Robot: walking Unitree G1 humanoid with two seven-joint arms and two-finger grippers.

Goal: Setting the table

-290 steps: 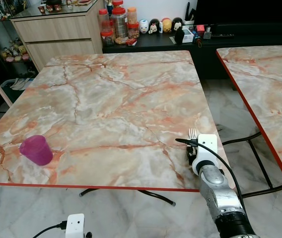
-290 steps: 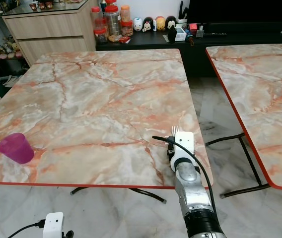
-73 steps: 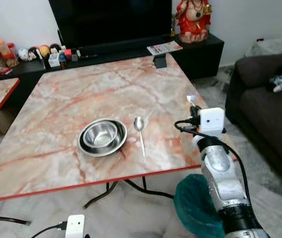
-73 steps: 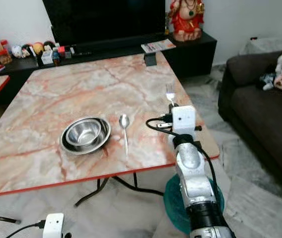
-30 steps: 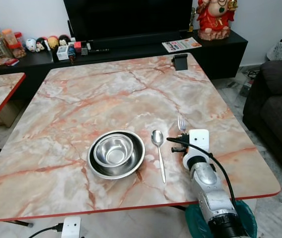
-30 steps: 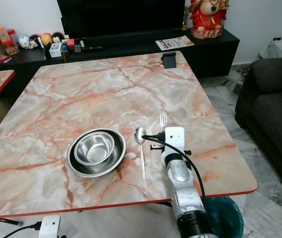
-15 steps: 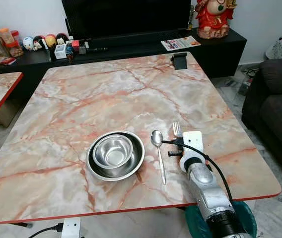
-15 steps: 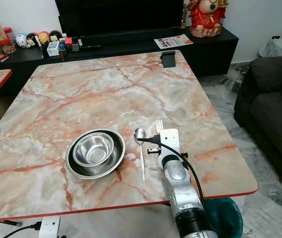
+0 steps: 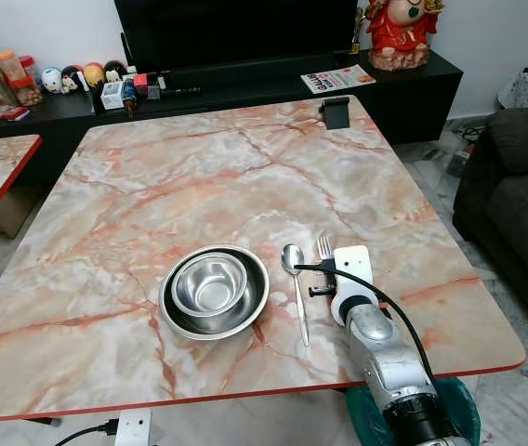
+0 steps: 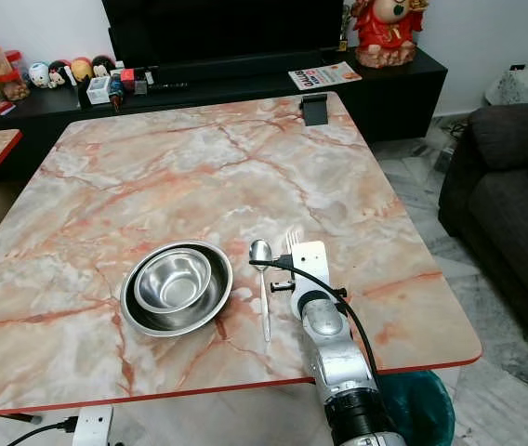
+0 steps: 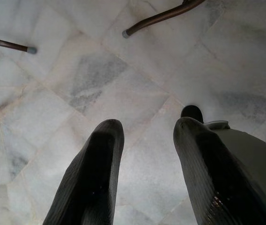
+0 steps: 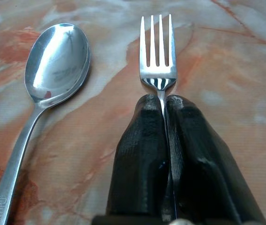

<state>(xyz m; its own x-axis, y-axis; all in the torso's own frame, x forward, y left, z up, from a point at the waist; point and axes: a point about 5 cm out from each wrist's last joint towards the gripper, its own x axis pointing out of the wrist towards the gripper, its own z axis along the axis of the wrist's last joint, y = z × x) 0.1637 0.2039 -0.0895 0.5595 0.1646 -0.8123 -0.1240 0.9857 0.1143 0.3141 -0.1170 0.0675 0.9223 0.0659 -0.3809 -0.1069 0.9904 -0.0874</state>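
Your right gripper [image 12: 163, 105] has moved in toward the spoon [image 9: 297, 283] over the last second: the fork [image 9: 324, 247] that stood further toward the table's right edge now sits low, just beside the spoon on its right. In the wrist view the two black fingers [image 12: 140, 154] are pressed together on the fork's neck, tines pointing away toward the table's far edge, and the fork runs close to parallel with the spoon, the two apart by a narrow strip of marble. You cannot tell from these pictures whether the tines already touch the table [image 9: 152, 186] or hang just over it. The nested steel bowl [image 9: 210, 284] on its plate [image 9: 177, 316] lies to the spoon's left, near the table's front edge, so the setting reads bowl, spoon, fork from left to right. That puts you at the placing step: the carry looks done and what remains is probably to lower the last bit, spread the fingers and back out along the fork's line. Watch that the handle, hidden under your wrist, does not drag or swing into the spoon as you let go. Your left gripper [image 11: 144, 136] hangs idle over the floor [image 11: 100, 79], its fingers spread with nothing between them.
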